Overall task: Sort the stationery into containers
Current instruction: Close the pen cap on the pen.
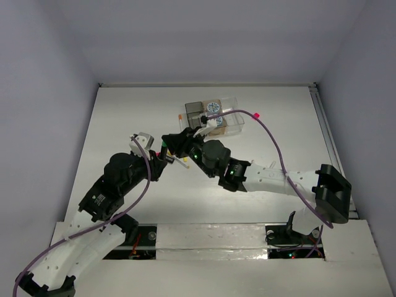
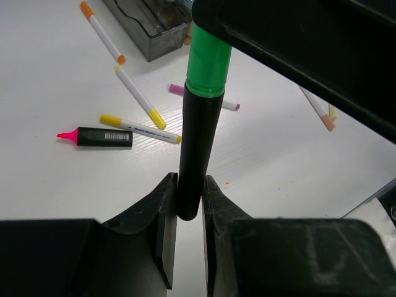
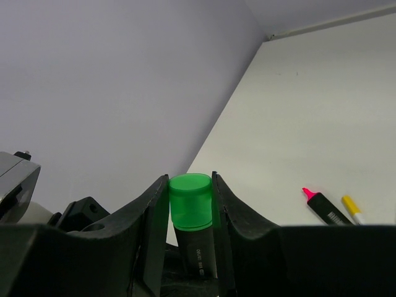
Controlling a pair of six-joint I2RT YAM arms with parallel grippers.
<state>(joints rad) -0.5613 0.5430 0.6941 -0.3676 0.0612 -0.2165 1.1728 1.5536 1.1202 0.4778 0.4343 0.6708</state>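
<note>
Left end effector [image 2: 189,192], pinched marker [image 2: 201,124] (green cap [image 3: 190,201])

black marker [image 2: 198,142], green cap [image 2: 208,62], white table [image 2: 278,167]

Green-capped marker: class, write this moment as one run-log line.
left claw: shut on marker body | right claw: shut on green cap | pink marker: lying on table

Green-capped black marker [image 2: 197,154] held aloft, pink-tipped marker [image 2: 99,136] and white pens [image 2: 139,129] lying flat near joined bins [image 1: 195,111]
</note>
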